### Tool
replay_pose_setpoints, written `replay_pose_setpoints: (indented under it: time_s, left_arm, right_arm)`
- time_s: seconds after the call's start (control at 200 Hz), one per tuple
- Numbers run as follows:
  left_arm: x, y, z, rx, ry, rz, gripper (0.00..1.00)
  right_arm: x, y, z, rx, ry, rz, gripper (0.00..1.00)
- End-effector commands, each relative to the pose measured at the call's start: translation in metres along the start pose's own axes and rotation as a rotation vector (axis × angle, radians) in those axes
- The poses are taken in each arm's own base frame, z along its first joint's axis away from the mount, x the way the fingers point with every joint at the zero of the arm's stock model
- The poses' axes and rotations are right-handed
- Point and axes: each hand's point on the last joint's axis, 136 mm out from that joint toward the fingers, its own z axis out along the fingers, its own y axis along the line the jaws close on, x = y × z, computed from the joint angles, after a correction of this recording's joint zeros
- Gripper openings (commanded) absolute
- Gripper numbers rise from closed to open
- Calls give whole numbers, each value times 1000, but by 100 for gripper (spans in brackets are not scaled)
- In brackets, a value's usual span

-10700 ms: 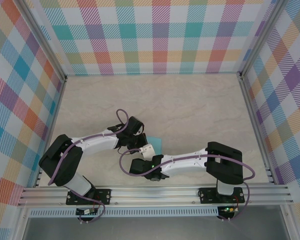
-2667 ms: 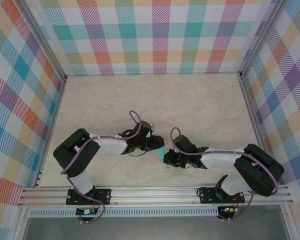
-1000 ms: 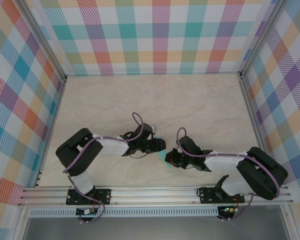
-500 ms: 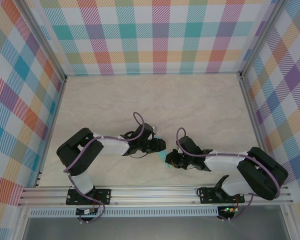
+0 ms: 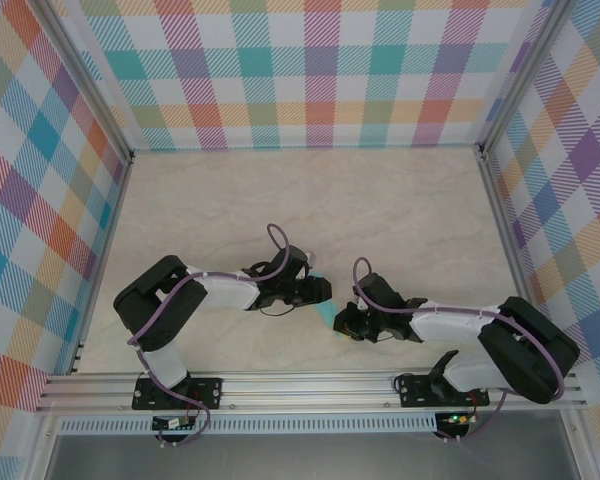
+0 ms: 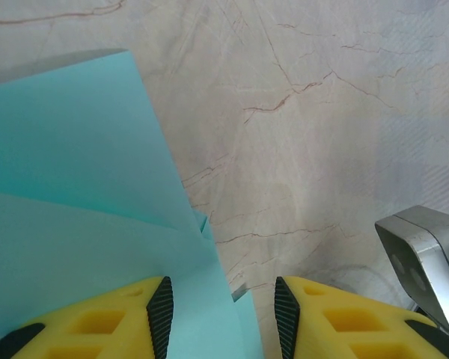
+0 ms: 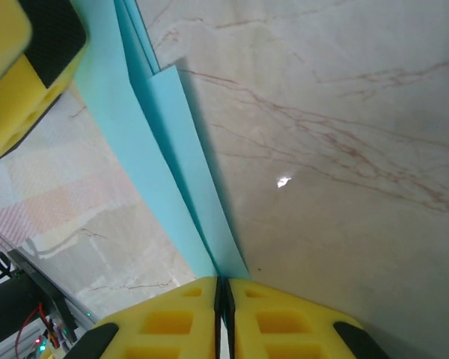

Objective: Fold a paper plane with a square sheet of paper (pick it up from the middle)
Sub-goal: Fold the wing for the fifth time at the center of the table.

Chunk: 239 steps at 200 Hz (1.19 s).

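Both pincers are sitting further right than earlier; right pincer [image 7: 223,284] is clamping the folded paper [image 7: 146,134], left pincer [image 6: 223,299] is standing half-open astride it on the table [image 7: 322,149].

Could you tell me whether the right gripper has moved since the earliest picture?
Yes: the right gripper shifted rightward, toward the aluminium front rail.

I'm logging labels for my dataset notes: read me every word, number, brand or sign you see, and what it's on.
No readable text anywhere. The turquoise paper is blank, the yellow fingers carry no lettering, and the plaid walls and marble table show pattern only. Any marking on the arm bases is too small to tell.
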Motion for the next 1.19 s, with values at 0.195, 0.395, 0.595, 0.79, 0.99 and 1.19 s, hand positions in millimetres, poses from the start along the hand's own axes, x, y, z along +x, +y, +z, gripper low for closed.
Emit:
replay_pose_setpoints:
  time_s: [0.195, 0.395, 0.595, 0.79, 0.99, 1.19]
  left_arm:
    - [4, 16, 4, -81, 14, 11, 43]
    - [5, 19, 3, -90, 15, 11, 43]
    - [6, 18, 4, -85, 18, 11, 43]
    - [4, 15, 3, -77, 16, 13, 43]
    - [4, 16, 4, -83, 20, 12, 43]
    - [5, 16, 5, -84, 24, 9, 42]
  right_arm:
    - [12, -34, 2, 159, 62, 29, 10]
    - [15, -35, -6, 156, 52, 25, 13]
    - [19, -44, -9, 204, 67, 23, 12]
    - [18, -54, -10, 283, 77, 24, 10]
    - [4, -20, -29, 176, -22, -51, 13]
    - [-2, 28, -38, -21, -55, -128, 16]
